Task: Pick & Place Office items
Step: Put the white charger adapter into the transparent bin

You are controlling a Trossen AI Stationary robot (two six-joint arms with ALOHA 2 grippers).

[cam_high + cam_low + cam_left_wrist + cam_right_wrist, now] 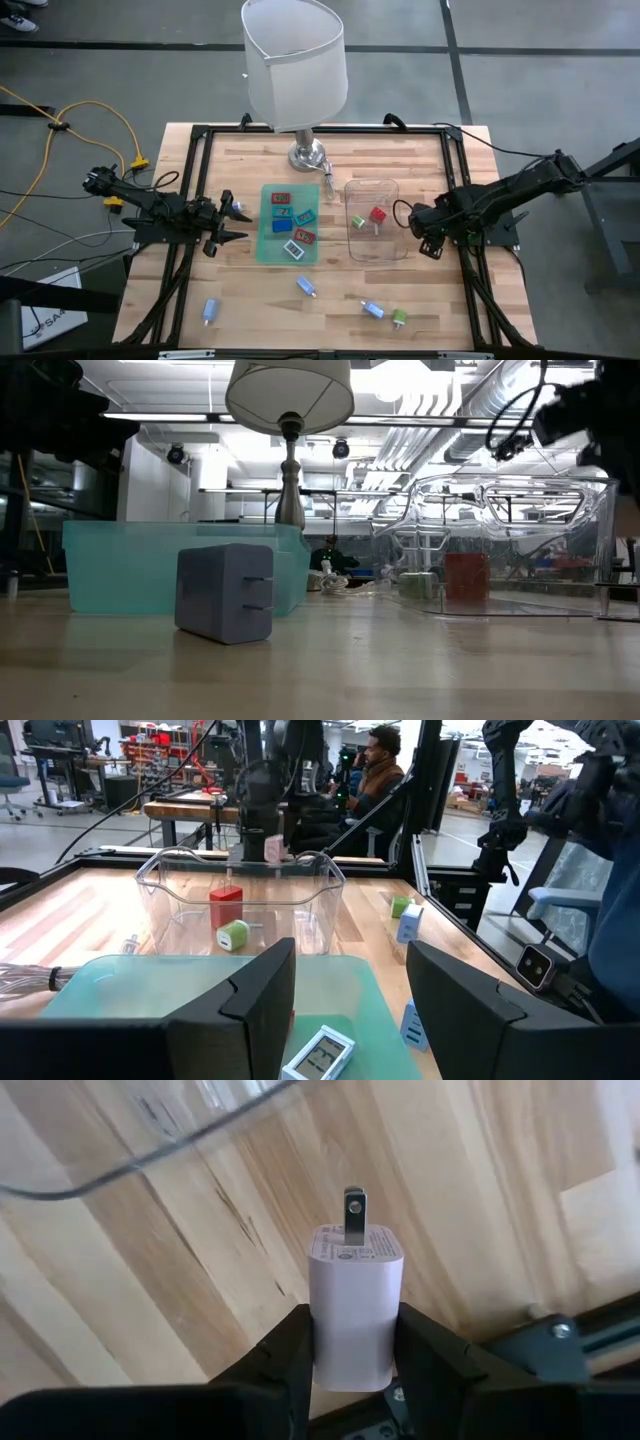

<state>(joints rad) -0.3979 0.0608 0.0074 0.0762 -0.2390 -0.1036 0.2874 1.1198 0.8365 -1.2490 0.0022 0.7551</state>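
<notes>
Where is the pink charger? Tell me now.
The pink charger is clamped in the right pincer, on the table's right side in the high view, just right of the clear tray.

A robotics lab or workshop is indicated. A butcher-block table (330, 300) is framed by black rails and set on a grey concrete floor (100, 70), across which a yellow cable (90, 115) is trailed. Exposed silver ducts (440, 410) and strip lights are seen overhead in the low view. Further workbenches (190, 812), cluttered shelving and a seated person (378, 770) are seen behind. A table lamp (297, 70) is placed at the far edge.
</notes>
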